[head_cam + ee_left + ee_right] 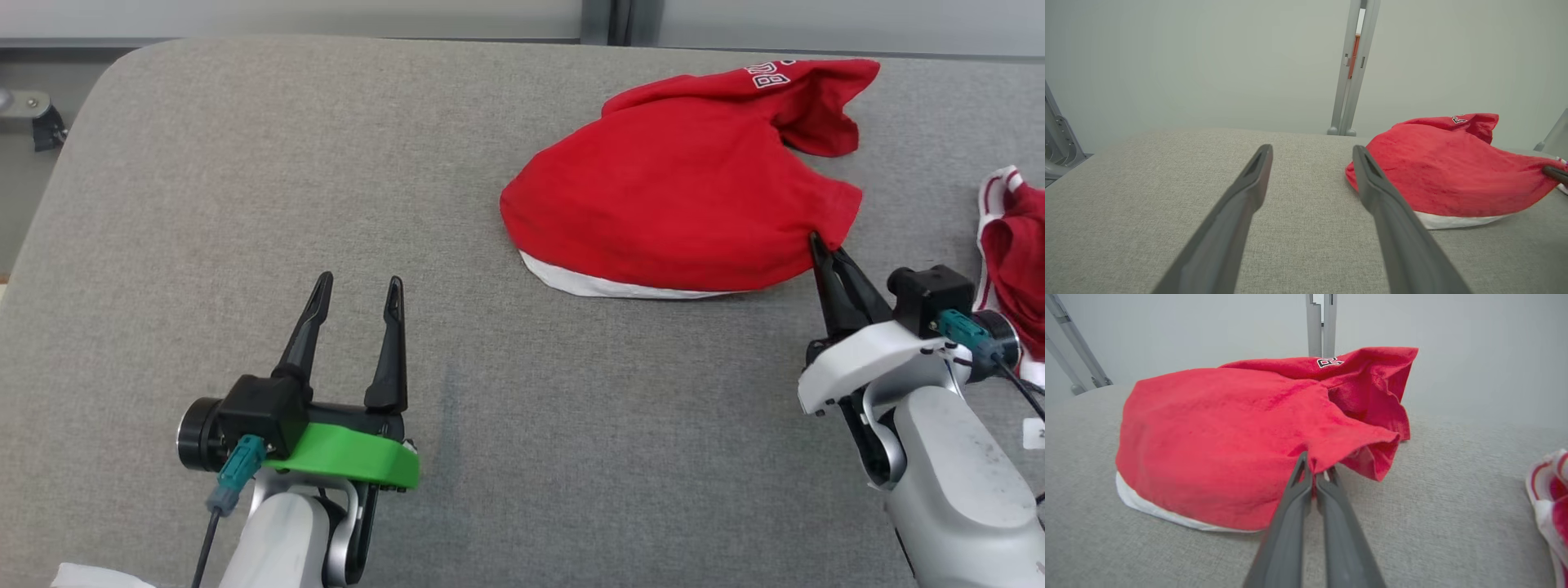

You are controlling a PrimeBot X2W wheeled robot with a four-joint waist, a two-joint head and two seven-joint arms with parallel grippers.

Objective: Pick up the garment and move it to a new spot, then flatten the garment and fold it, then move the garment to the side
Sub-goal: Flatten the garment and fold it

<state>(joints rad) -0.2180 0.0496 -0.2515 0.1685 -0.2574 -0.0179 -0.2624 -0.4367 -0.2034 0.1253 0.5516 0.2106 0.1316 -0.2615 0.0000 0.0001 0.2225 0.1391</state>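
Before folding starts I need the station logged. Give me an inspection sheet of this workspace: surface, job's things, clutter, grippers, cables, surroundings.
Surface: grey fabric table top, flat.
Job's things: red garment, crumpled in a mound at the far right, white layer showing along its near edge, white lettering near the top.
Clutter: second red-and-white garment, bunched at the right edge.
Grippers: left gripper open, holding nothing, apart from the cloth; right gripper shut on the red garment's near right edge.
Cables: left wrist cable and right wrist cable, black with teal plugs, neither touching the cloth.
Surroundings: pale wall panels and a grey metal post behind the table.
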